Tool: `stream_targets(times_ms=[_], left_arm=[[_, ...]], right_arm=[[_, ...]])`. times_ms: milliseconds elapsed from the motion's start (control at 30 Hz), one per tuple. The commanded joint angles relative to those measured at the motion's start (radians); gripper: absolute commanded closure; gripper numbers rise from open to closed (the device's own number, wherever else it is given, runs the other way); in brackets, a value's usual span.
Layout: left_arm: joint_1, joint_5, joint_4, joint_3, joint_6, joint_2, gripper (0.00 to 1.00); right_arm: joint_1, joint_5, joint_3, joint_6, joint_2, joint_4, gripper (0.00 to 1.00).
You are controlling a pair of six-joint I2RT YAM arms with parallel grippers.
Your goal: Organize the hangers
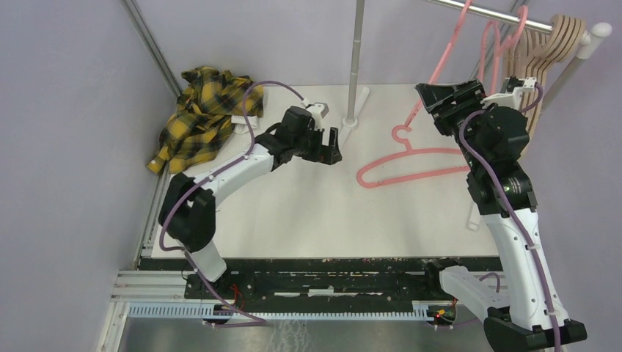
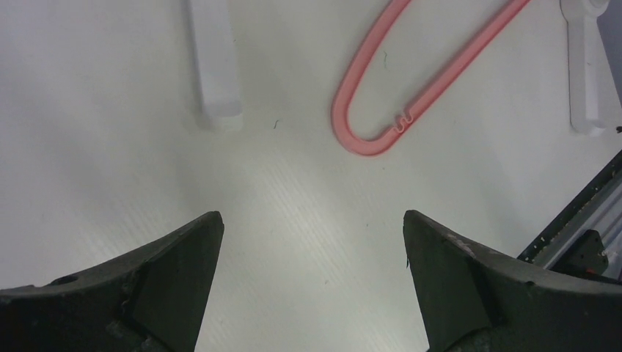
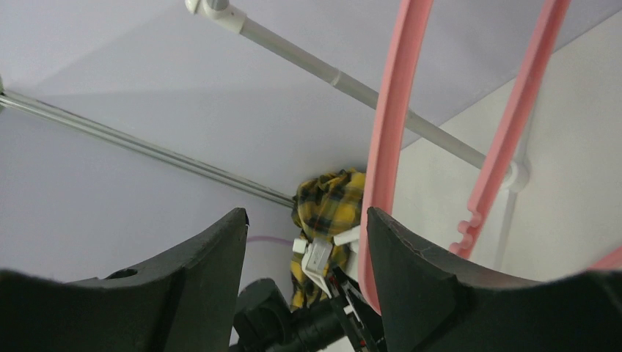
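The pink hanger [image 2: 365,149] looks smooth plastic, the beige hangers [image 1: 565,37] wood, the rail [image 1: 499,15] shiny metal, the shirt [image 1: 198,121] cloth.

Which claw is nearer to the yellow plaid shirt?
Left. The left claw is a little right of the shirt; the right claw is much farther right, beside a hanging pink hanger.

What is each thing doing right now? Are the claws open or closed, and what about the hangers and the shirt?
Left claw, open and empty over the white table.
Right claw, open, up beside a hanging pink hanger.
Pink plastic hanger on the table, lying flat.
Pink plastic hangers on the metal rail, hanging.
Beige wooden hangers, hanging bunched near the rail's end.
Yellow plaid shirt, crumpled at the table's far left corner.
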Motion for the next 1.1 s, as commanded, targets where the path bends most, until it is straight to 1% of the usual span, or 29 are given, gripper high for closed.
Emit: stream_targets(times_ms=[0, 133, 233, 300, 400, 467, 633, 767, 867, 967, 1067], left_arm=[[-0.063, -0.018, 0.016, 0.130, 0.114, 0.108, 0.01], [-0.104, 0.005, -0.058, 0.274, 0.192, 0.261, 0.01], [-0.122, 0.013, -0.099, 0.362, 0.316, 0.348, 0.01], [-0.126, 0.005, -0.091, 0.380, 0.380, 0.369, 0.01], [-0.126, -0.019, -0.031, 0.358, 0.461, 0.381, 0.01], [-0.126, -0.008, -0.006, 0.358, 0.498, 0.399, 0.01], [-0.147, 0.018, 0.032, 0.380, 0.533, 0.467, 0.01], [-0.189, -0.020, -0.004, 0.462, 0.538, 0.545, 0.01], [-0.205, -0.038, -0.025, 0.525, 0.507, 0.595, 0.01], [-0.210, -0.013, -0.003, 0.532, 0.473, 0.609, 0.01], [-0.216, -0.039, -0.019, 0.546, 0.470, 0.633, 0.00]], right_arm=[[0.007, 0.024, -0.042, -0.113, -0.056, -0.086, 0.31], [0.007, 0.057, -0.073, -0.170, -0.095, -0.160, 0.31], [0.007, 0.065, -0.112, -0.186, -0.132, -0.193, 0.31], [0.007, 0.071, -0.133, -0.203, -0.152, -0.218, 0.31], [0.007, 0.072, -0.155, -0.222, -0.171, -0.250, 0.31], [0.007, 0.062, -0.162, -0.234, -0.176, -0.269, 0.31], [0.007, 0.046, -0.174, -0.262, -0.196, -0.318, 0.32], [0.007, 0.035, -0.195, -0.278, -0.222, -0.347, 0.33], [0.007, 0.027, -0.208, -0.292, -0.236, -0.371, 0.33], [0.007, 0.023, -0.223, -0.300, -0.249, -0.382, 0.34], [0.007, 0.018, -0.240, -0.301, -0.262, -0.385, 0.34]])
